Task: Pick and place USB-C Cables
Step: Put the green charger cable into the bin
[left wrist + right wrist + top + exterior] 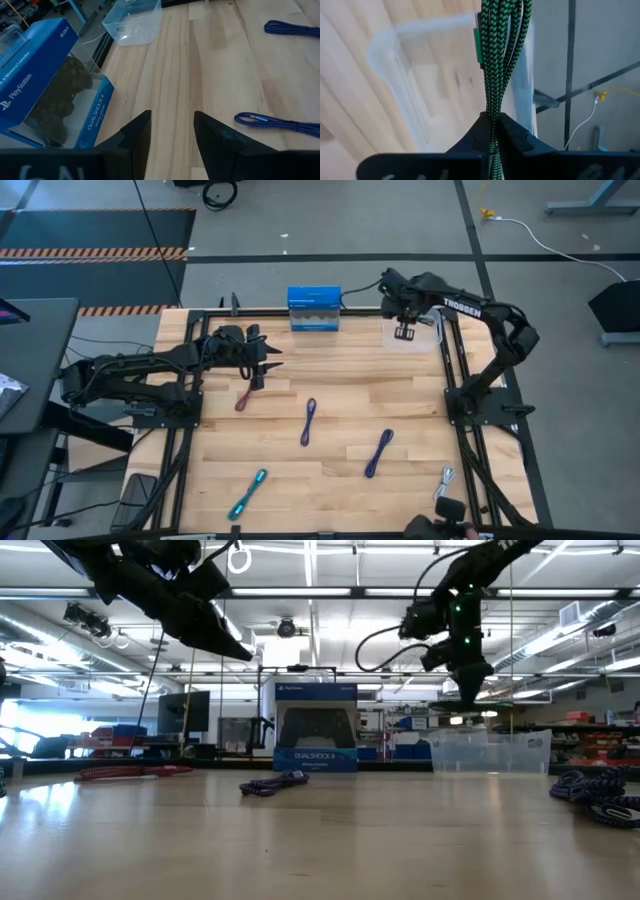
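Green braided cable [501, 55] pinched between the closed fingers of the right gripper [492, 127], hanging over the clear plastic tray [405, 80] at the far right corner of the wooden table [330, 405]. Same right gripper [404, 332] seen from above directly over the tray [412, 337], arm reaching in from the right side. Left gripper [170, 132] raised above the far left part of the table, fingers parted with a moderate gap and nothing between them, close to the blue rectangular box [45, 95], which stands at the far edge near the middle [314, 309]. Magenta cable [244, 401] flat on the wood just near of the left gripper [262, 369], not touching it. Two purple cables around the middle of the table, one left of centre [309, 421] and one right of centre [379, 452], well apart from each other. Teal cable [247, 494] toward the near left, white-grey cable [445, 482] at the near right edge beside the frame. From table height, one purple cable [273, 783] lying in front of the box [316, 728], tray [490, 752] to its right beneath the right gripper [470, 670], more cable loops at the right edge, too close to tell clearly.
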